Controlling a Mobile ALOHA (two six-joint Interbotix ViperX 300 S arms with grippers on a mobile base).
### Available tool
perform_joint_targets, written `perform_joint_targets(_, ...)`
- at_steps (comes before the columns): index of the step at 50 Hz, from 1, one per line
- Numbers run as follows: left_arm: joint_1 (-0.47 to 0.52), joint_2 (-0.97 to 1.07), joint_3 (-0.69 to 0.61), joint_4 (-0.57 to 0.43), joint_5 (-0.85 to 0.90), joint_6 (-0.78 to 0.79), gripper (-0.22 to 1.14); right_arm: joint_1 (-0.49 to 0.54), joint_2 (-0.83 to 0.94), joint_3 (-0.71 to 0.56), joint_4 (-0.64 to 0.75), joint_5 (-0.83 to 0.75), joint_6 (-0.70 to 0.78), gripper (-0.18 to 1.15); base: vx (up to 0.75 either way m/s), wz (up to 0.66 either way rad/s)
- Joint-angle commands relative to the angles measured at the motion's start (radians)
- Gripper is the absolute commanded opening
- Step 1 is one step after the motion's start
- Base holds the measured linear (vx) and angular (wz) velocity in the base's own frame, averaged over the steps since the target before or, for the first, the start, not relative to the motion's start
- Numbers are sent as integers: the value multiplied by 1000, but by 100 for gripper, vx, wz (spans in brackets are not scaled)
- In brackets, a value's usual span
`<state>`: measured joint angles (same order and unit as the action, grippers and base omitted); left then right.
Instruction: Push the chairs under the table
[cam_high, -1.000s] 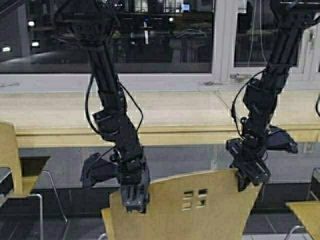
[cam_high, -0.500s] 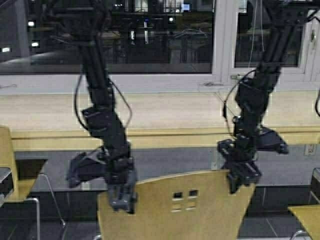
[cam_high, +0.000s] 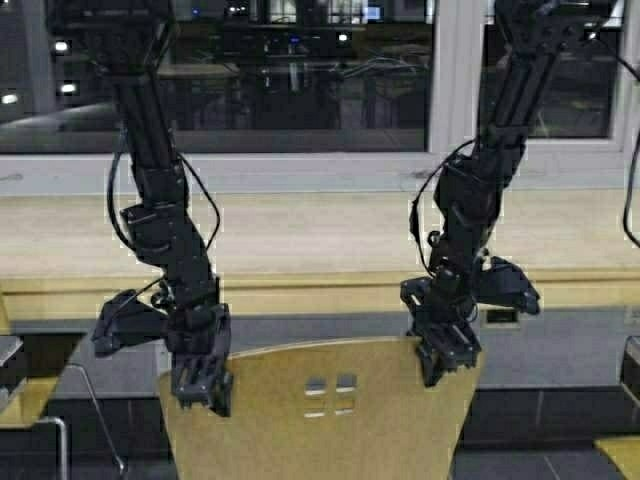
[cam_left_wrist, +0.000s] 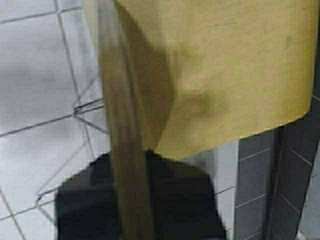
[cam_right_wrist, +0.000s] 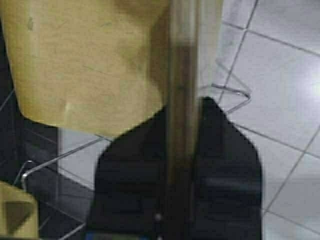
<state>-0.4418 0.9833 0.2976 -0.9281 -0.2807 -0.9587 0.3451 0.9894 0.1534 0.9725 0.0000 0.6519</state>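
The long light-wood counter (cam_high: 330, 232) runs across the scene under the window, its thick pale front edge facing the robot. Before it, low in the high view, stands the tan plywood chair (cam_high: 320, 420), its curved back with four small square cut-outs turned to the robot, its top edge below the counter's front edge. Another chair's seat (cam_high: 22, 400) shows at the far left, and a corner of a further one at the lower right.

Both arms reach down to the chair back's upper corners. The left claw (cam_high: 203, 382) straddles the left corner; in the left wrist view the back's edge (cam_left_wrist: 122, 150) runs straight into the dark claw body, so it appears clenched on the chair. The right claw (cam_high: 443, 352) sits on the right corner, and the right wrist view shows the edge (cam_right_wrist: 181, 125) passing between its dark fingers (cam_right_wrist: 227, 165), likewise gripping the back.

By my judgement the push is under way: the chair is held at both corners but its seat does not yet look tucked beneath the counter. The next move calls for driving squarely forward, both claws keeping even hold so the chair does not twist, until the back nears the counter edge.
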Motion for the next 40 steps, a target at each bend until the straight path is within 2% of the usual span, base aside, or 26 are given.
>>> perform_joint_targets(1, 25, -38, -57, 78, -31, 64, 4, 11, -15, -48, 44, -40, -3, 5, 23, 9)
perform_joint_targets(15, 25, -41, -66, 130, -28, 66, 4, 12, -23, -18, 61, -77, 9, 5, 24, 13)
perform_joint_targets(23, 28, -23, -118, 206, -23, 64, 4, 11, -46, 40, 152, -126, -8, 5, 26, 6)
perform_joint_targets(40, 55, 2, -179, 305, 77, 64, 4, 23, -52, 72, 156, -156, -2, 5, 26, -1)
